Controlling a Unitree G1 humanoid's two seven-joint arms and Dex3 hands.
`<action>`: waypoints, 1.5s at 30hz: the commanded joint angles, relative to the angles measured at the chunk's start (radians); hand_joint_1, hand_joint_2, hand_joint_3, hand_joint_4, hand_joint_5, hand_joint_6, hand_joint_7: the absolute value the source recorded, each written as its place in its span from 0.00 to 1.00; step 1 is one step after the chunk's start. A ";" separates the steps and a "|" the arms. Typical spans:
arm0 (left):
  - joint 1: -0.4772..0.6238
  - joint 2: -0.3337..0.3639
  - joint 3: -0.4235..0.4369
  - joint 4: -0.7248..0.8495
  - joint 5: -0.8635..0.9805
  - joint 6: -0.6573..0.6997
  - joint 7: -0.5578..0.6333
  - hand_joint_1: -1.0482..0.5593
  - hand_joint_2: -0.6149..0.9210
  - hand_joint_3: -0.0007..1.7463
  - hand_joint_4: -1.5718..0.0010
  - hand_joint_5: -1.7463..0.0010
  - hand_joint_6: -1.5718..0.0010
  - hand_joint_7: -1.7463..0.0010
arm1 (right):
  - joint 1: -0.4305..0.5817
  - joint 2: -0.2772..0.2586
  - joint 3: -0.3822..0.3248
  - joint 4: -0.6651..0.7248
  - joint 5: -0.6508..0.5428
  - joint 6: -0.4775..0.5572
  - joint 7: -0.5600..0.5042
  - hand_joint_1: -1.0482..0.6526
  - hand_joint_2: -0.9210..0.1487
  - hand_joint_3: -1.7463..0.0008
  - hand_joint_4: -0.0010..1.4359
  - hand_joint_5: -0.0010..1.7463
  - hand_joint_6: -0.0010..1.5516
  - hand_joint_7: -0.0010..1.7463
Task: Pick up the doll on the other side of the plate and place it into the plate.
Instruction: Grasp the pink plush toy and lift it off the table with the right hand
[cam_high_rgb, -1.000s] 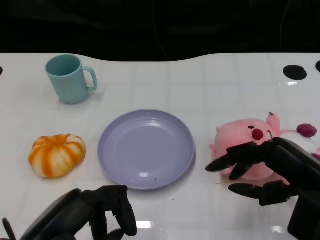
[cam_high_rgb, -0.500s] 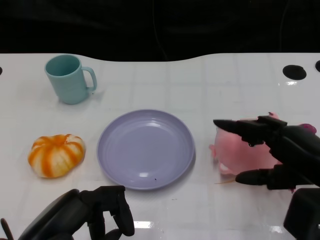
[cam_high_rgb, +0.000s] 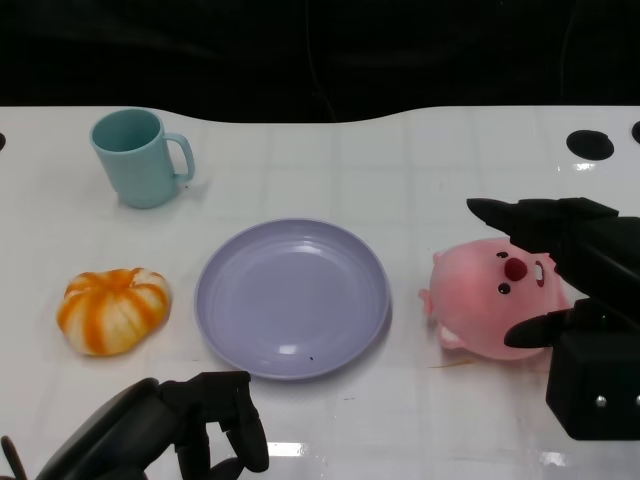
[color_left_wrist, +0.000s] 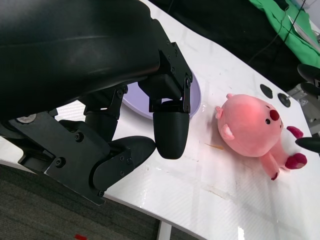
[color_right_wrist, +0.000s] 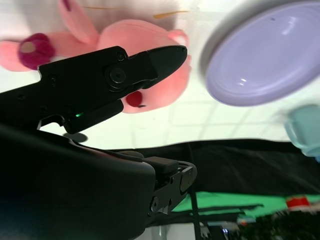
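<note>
- Right hand (cam_high_rgb: 560, 275) hangs spread apart, holding nothing, above the pink doll (cam_high_rgb: 495, 300).
- Doll lies on the tabletop (cam_high_rgb: 400, 170), just right of the purple plate (cam_high_rgb: 291, 297).
- Left hand (cam_high_rgb: 190, 430) curled, empty, near edge.

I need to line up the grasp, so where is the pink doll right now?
In the head view the pink doll lies on the table just right of the purple plate, apart from its rim, with the right hand open above it.
</note>
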 joint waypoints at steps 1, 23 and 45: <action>-0.006 0.014 0.004 -0.007 -0.001 0.007 -0.017 0.56 0.78 0.63 0.58 0.02 0.59 0.18 | -0.035 -0.023 0.020 0.004 -0.019 0.035 0.038 0.14 0.05 1.00 0.00 0.06 0.06 0.01; 0.007 0.006 0.001 -0.042 0.003 0.032 -0.022 0.57 0.77 0.64 0.58 0.02 0.60 0.18 | -0.275 0.009 0.187 0.394 -0.074 0.033 0.051 0.11 0.00 0.97 0.01 0.08 0.06 0.00; 0.020 -0.002 -0.008 -0.069 0.008 0.045 -0.016 0.56 0.77 0.64 0.58 0.01 0.60 0.19 | -0.503 0.147 0.357 0.966 -0.109 -0.047 -0.057 0.15 0.00 0.91 0.28 0.11 0.32 0.04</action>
